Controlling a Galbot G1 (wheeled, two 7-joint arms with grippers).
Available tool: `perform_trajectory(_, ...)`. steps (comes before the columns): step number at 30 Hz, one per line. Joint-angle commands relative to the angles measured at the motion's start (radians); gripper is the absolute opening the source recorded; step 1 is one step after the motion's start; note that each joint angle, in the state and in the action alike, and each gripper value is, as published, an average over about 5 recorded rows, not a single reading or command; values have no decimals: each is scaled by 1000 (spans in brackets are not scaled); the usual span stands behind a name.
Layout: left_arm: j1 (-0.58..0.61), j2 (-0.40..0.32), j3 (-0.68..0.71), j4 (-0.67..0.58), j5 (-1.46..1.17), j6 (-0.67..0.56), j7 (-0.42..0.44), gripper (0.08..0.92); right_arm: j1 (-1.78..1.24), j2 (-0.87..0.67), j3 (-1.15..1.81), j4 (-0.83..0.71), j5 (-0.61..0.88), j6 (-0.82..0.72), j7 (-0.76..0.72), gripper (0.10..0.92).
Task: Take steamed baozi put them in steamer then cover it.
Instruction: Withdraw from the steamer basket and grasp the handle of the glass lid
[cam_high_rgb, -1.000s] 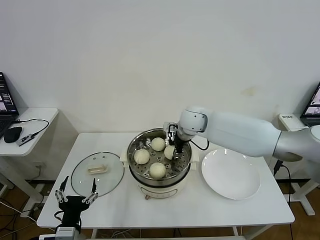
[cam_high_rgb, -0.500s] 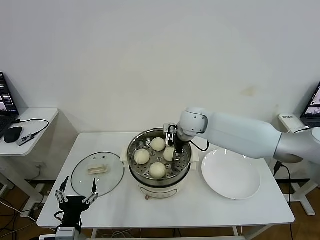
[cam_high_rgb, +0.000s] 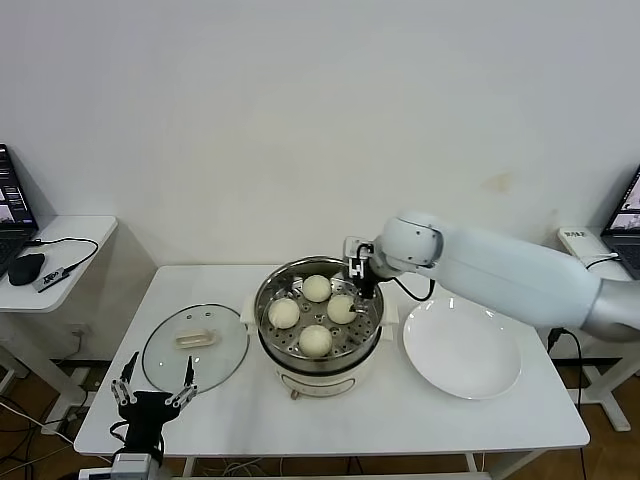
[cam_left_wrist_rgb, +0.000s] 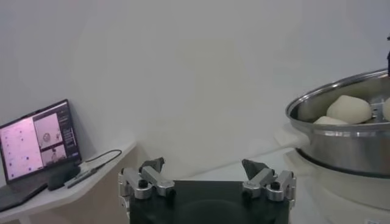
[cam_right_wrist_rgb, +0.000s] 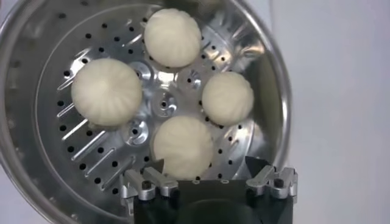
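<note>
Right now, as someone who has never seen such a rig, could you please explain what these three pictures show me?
It is a two-armed robot at a white table. One picture looks down from its head; the other two come from cameras on its wrists. On the table stand a steel steamer holding four baozi, a glass cover lying beside it, and an empty white plate. The right gripper hangs open above the steamer, holding nothing. The left gripper waits open at the table's near edge, by the cover.

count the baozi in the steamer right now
4, all on the perforated tray of the steamer: back baozi, left baozi, right baozi, front baozi. None on the white plate.
</note>
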Motion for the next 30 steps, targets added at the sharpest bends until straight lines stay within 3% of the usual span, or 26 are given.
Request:
perform_trajectory(1,-2,1,3,6,1,-2,0,823,-499,-283,474,245,52,228,455,823)
perform_trajectory(8,-11,3,11,30,7,-11,-4,823,-1082,-289,992,318,-79,550,598,823)
perform_trajectory(17,-25,-5,32,76,44,-33,-12,823,-1554,80,1536,261,-252,897,528,823)
perform_trajectory(23,-31,10,34,127,110,-66,-22,823,-1702,302,1766,224,-214,996,445,823)
perform_trajectory(30,-79,79,22,241,372,-136,4,823,-1809,452,1910,247,-174,974,380,823)
